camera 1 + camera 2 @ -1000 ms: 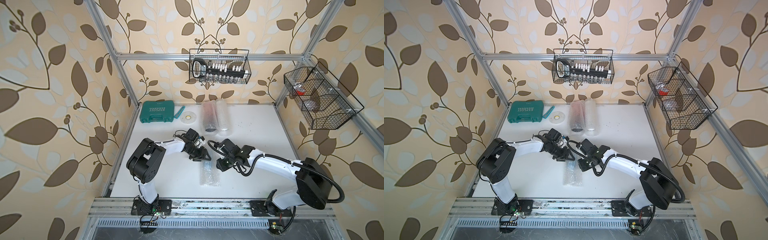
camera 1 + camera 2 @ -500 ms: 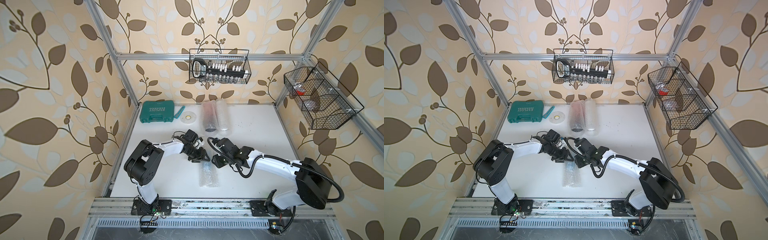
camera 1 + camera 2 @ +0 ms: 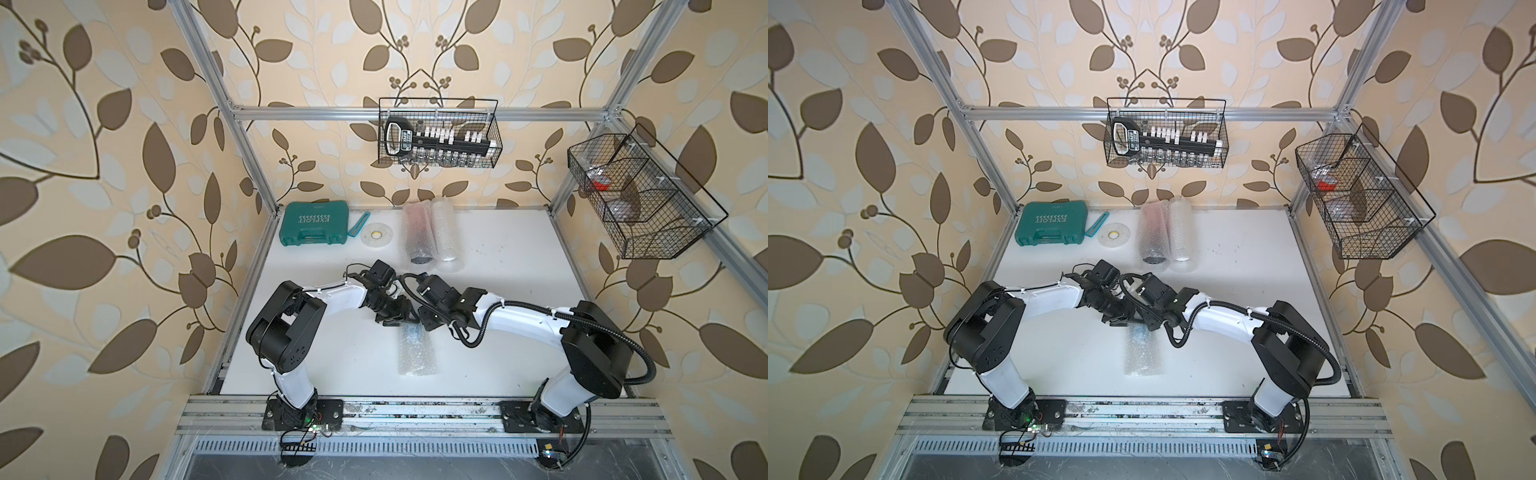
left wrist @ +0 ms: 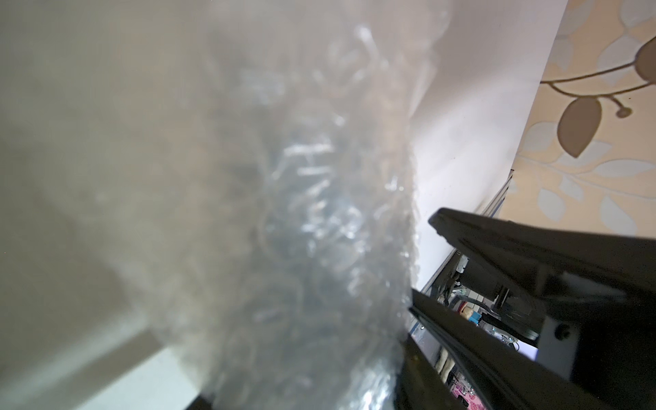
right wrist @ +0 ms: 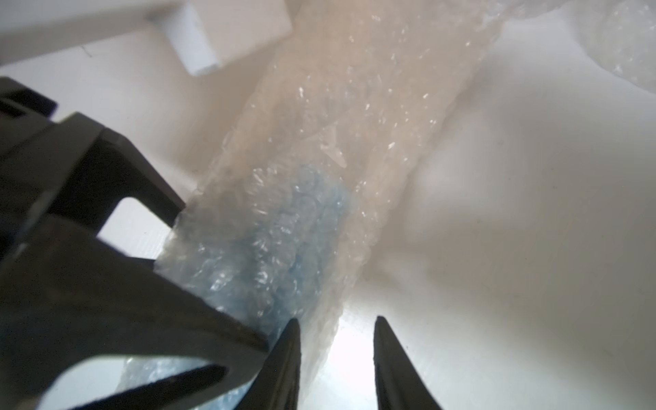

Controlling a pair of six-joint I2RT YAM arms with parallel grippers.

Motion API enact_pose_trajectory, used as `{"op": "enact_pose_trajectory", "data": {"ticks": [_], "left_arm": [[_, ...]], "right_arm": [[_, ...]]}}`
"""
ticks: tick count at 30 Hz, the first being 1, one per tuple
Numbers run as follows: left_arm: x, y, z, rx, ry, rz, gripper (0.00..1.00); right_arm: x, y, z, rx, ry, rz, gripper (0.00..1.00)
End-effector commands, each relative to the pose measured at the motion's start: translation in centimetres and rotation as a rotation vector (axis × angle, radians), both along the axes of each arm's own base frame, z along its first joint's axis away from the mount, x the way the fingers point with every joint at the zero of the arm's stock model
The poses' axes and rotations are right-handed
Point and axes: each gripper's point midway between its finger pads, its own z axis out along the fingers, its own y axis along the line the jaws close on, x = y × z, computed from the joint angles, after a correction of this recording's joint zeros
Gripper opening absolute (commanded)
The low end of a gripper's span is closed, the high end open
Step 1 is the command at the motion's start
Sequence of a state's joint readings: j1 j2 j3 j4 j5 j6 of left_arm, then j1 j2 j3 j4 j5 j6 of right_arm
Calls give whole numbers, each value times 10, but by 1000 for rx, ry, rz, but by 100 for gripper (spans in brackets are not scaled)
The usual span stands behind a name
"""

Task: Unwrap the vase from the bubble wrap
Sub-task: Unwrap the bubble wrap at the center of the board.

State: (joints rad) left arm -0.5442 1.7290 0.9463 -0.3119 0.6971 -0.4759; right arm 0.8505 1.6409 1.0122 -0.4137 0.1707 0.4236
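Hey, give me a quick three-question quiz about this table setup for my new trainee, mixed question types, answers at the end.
1. True or false: the right pincer is clamped shut.
2. Which colour shows through the wrapped bundle in the right wrist view? A red, B blue, C yellow.
3. Fill in: ___ bubble wrap rolls lie at the back of the table, beside the tape roll.

Key: 1 false, its fingers stand apart; 2 B; 3 two.
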Motion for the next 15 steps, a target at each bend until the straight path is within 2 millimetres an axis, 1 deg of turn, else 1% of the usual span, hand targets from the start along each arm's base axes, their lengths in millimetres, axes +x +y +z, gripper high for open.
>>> {"op": "enact_pose_trajectory", "data": {"ticks": [1, 9, 15], "left_arm": [[-11, 5, -2, 32, 24, -3, 49], [-12, 5, -1, 28, 27, -2, 49], [-14, 5, -1, 25, 31, -6, 49]], "right_arm": [[2, -8, -4, -68, -4, -33, 34], [6, -7, -9, -102, -9, -53, 33], [17, -2, -5, -92, -46, -84, 28]]}}
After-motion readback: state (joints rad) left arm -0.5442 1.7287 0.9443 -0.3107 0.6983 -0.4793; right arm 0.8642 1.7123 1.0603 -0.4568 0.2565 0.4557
